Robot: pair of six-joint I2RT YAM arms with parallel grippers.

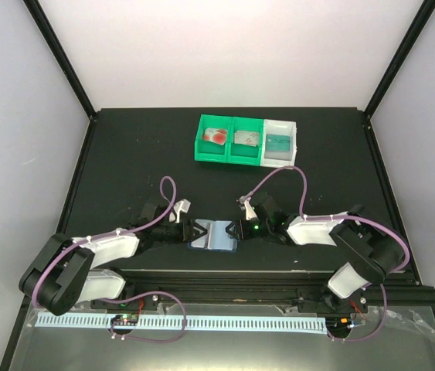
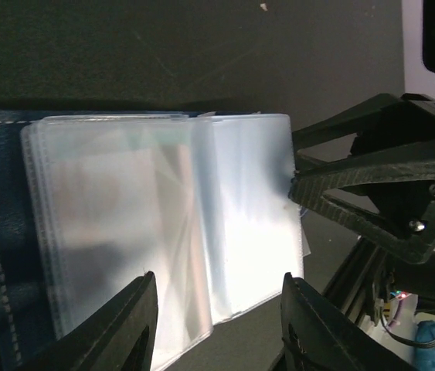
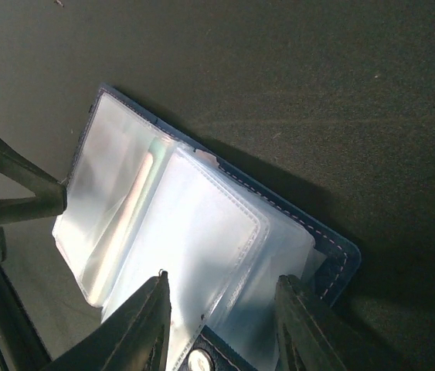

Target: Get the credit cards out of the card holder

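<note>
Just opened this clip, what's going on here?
Both arms meet at the open card holder near the front edge of the table: left gripper and right gripper on opposite sides, jaws apart over its clear pockets. A red-circled card, a greyish card and a teal card lie in the far trays, one each.

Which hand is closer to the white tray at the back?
Right. The right hand is at the card holder's right edge, in front of the white tray and slightly left of it. The left hand is at the holder's left edge, farther left.
</note>
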